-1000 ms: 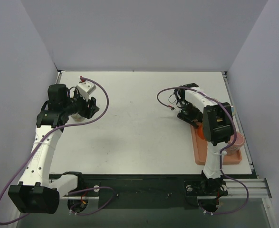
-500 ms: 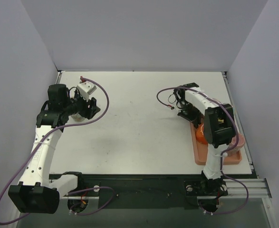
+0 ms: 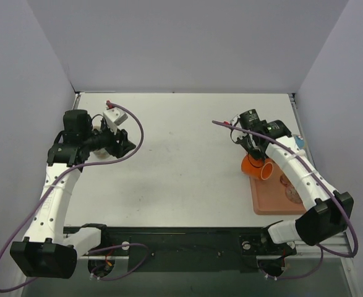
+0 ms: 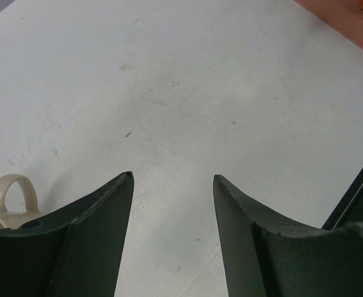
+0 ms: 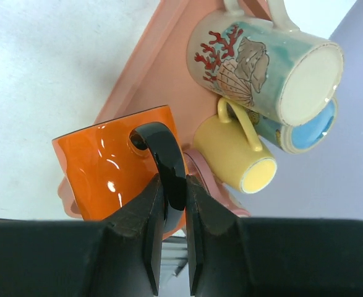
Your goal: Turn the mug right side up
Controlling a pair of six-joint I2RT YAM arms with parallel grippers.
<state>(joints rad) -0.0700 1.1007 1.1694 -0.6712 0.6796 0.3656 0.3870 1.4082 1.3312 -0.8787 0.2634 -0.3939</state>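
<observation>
shell mug, yellow mug, pink tray

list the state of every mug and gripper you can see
orange mug: tipped sideways, held by its black handle
right gripper: shut on the mug handle
left gripper: open, empty
seashell mug: upside down on the tray
yellow mug: upside down, it seems
blue mug: mostly hidden, cannot tell
cream mug: only its handle and part of its body show

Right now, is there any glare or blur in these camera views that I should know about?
Right wrist view: small white glints on the glossy orange mug; the close right fingers look dark and soft. Left wrist view: the left fingers are nearly black, the table evenly lit, its specks sharp. Top view: flat, even light, only faint shadows on the table.
</observation>
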